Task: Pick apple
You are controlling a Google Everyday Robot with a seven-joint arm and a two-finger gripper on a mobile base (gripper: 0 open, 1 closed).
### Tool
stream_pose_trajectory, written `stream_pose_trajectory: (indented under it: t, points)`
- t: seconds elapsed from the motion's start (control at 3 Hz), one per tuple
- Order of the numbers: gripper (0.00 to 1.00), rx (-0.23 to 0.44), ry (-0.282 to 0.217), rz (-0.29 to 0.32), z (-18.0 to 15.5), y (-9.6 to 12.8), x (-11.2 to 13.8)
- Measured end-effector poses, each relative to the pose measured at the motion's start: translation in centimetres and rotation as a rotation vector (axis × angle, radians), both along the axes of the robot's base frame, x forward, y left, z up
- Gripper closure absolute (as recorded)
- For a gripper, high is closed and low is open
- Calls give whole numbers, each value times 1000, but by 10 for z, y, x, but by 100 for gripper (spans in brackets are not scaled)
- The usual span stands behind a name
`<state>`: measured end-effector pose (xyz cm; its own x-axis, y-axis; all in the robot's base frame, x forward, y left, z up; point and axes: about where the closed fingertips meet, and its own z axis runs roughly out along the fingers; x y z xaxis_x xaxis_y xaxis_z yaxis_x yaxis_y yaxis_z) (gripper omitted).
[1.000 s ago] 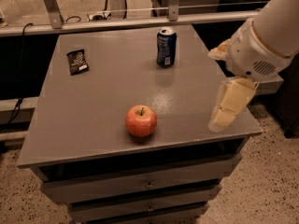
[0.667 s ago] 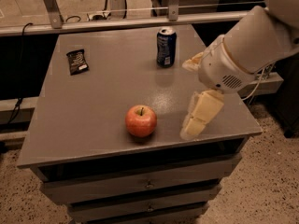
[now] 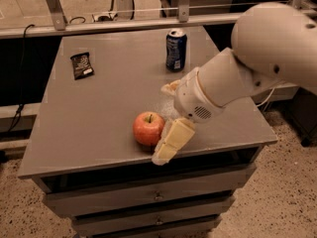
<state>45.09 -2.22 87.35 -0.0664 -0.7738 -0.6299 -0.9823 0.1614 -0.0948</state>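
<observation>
The apple [image 3: 148,128], red-orange with a short dark stem, sits on the grey table [image 3: 99,113] near its front edge. My gripper [image 3: 165,123] is at the end of the white arm that reaches in from the right, and it is just right of the apple. Its jaws stand open. One cream finger [image 3: 171,142] hangs down beside the apple's right side, over the table's front edge. The other finger [image 3: 169,88] shows behind, farther back. The apple rests on the table, not held.
A blue soda can [image 3: 176,49] stands upright at the back of the table, behind the arm. A small dark snack packet [image 3: 81,65] lies at the back left. Drawers [image 3: 148,197] sit below the tabletop. A metal rail [image 3: 124,24] runs behind the table.
The arm has swung left and lower across the table. The gripper went from the table's right edge to right beside the apple. The apple, can and packet have not moved.
</observation>
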Motion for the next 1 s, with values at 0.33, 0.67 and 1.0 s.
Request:
stream_pose_trajectory:
  t: [0.33, 0.67, 1.0]
  points:
    - [0, 37, 3, -22, -20, 13, 4]
    - [15, 56, 14, -24, -33, 25, 4]
    - [38, 66, 18, -30, -36, 32, 5]
